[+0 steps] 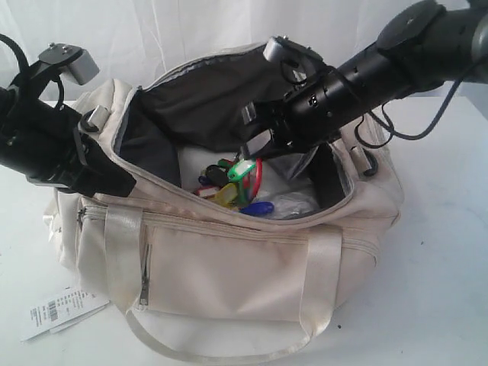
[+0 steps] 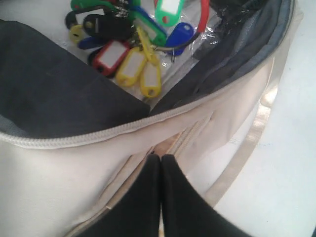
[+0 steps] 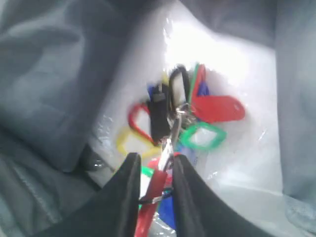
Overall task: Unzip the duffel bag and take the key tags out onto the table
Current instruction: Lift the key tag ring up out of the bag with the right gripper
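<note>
The cream duffel bag (image 1: 229,267) lies on the white table (image 1: 442,252) with its top zipper open and its dark lining showing. The coloured key tags (image 1: 232,187) lie in a bunch inside it on clear plastic. My left gripper (image 1: 122,181) is shut on the bag's front rim at the left, pinching cream fabric (image 2: 59,173) between its tips (image 2: 161,157). My right gripper (image 1: 258,149) reaches into the opening from the right. In the right wrist view it (image 3: 155,165) is closed around a red tag and a ring of the key tags (image 3: 197,113).
A white paper barcode tag (image 1: 61,309) lies on the table at the bag's front left corner. A satin strap handle (image 1: 206,352) loops onto the table in front. Crinkled clear plastic (image 1: 293,202) lines the bag's floor beside the tags. A white curtain hangs behind.
</note>
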{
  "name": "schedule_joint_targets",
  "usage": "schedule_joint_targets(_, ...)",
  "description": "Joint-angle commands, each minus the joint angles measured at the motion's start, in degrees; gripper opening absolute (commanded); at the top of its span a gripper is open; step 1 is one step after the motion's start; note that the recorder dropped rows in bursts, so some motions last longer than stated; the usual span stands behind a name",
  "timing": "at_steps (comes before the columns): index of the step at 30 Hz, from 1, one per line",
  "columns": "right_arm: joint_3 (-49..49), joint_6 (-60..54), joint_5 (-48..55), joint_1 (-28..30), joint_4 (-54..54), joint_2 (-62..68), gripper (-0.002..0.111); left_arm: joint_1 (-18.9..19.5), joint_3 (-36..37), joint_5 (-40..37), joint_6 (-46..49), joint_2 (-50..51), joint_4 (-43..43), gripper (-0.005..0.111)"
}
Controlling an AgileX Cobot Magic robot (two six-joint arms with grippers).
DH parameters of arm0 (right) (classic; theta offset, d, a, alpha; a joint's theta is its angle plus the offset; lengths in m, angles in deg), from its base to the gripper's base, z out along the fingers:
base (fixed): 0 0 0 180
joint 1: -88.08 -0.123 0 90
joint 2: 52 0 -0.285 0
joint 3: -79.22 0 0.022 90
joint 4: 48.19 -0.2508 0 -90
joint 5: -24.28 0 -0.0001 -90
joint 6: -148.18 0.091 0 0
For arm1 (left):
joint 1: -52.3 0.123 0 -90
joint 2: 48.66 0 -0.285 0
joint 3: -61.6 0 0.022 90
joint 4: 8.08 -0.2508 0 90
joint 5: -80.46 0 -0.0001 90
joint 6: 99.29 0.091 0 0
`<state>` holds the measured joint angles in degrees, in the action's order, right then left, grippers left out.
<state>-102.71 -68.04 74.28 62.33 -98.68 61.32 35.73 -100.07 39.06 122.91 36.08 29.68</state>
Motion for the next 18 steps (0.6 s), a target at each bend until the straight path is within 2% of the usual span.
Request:
schedule_joint_targets(1, -0.2, -0.9, 0.7, 0.6, -0.1, -3.4, 0.000, -0.2, 0.4, -0.7, 0.0, -0.2, 1.2, 0.000)
schedule_joint_targets(18, -0.2, -0.4, 4.4, 0.6, 4.8, -11.4, 0.000, -0.2, 0.4, -1.6, 0.0, -0.2, 1.2, 0.000)
